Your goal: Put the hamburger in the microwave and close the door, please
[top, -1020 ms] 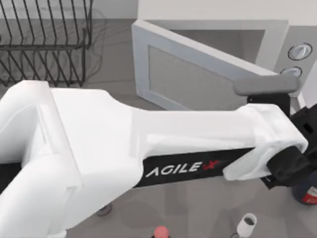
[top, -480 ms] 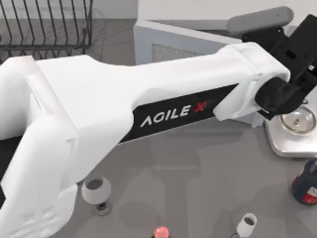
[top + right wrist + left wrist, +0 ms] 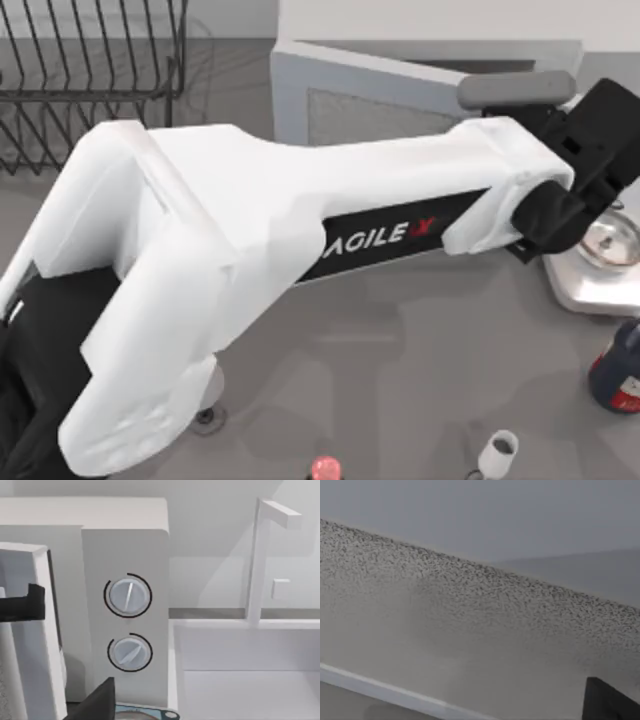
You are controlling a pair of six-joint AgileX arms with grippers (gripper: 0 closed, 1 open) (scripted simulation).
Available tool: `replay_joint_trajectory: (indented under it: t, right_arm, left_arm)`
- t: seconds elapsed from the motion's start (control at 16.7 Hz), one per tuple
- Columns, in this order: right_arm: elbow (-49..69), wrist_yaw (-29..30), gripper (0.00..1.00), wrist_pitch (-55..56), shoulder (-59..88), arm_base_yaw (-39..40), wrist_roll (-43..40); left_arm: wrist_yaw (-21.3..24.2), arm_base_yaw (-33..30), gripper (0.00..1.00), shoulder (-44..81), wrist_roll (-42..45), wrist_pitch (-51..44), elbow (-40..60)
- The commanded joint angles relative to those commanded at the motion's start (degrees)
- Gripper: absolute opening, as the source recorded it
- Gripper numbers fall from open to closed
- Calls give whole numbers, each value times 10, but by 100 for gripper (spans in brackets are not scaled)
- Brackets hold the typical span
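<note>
The white microwave point(image 3: 430, 25) stands at the back right, and its grey panel with two round dials point(image 3: 127, 622) shows in the right wrist view. The door point(image 3: 375, 105) is swung nearly against the oven front, with a thin dark gap along its edge point(image 3: 42, 630). My left arm reaches across the table, and my left gripper point(image 3: 598, 140) is at the door's free end, beside the dial panel. The door's speckled window point(image 3: 470, 625) is very close in the left wrist view. The hamburger is hidden. A dark part of my right gripper point(image 3: 97, 702) sits low, facing the dials.
A black wire rack point(image 3: 90, 80) stands at the back left. A silver kitchen scale point(image 3: 600, 265) lies right of the left gripper. Near the front are a dark bottle point(image 3: 615, 375), a small white cup point(image 3: 497, 452), a red cap point(image 3: 325, 468) and a wine glass point(image 3: 207, 405). A white basin point(image 3: 250, 670) is beside the microwave.
The door has swung from partly open to nearly shut, with my left gripper following it toward the back right. In the last half second the left arm's upper part shifted right.
</note>
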Motion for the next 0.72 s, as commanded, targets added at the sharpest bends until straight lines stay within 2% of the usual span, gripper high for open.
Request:
replay_joint_trajectory:
  t: [0.3,0.72]
  right_arm:
    - [0,0,100,0,0,0,0]
    - [0,0,100,0,0,0,0]
  left_arm:
    - [7,2,0,22,10,-10,35]
    - [34,48,0,130,60,-52,236]
